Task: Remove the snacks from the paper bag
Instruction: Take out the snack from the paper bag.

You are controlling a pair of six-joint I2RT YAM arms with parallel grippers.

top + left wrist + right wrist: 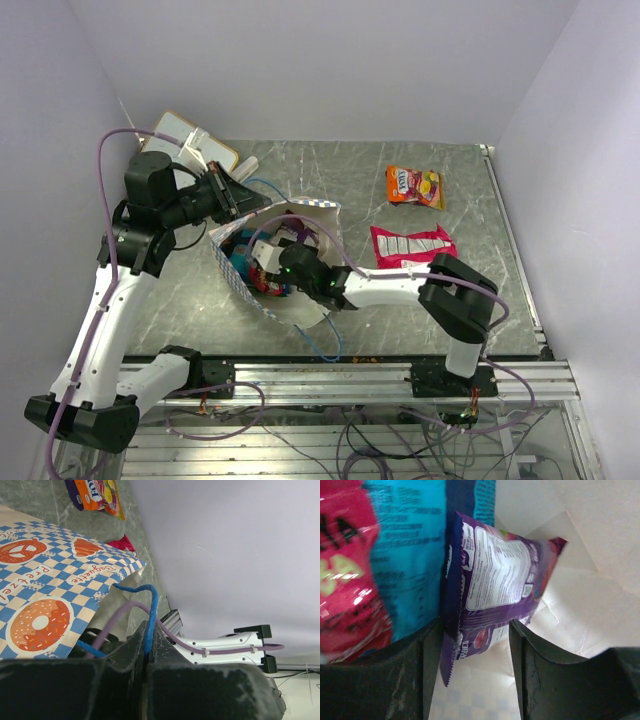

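Left gripper pinching blue cord of paper bag, right gripper parted astride purple packet, blue packet crowding beside

Count: one tan kraft paper bag with a checkered band, two thin blue cord handles. Glossy plastic snack packets: two on the desk, an orange packet and a red-pink packet; three visible inside the bag, a purple packet, a blue packet and a red packet. One wooden-framed whiteboard.
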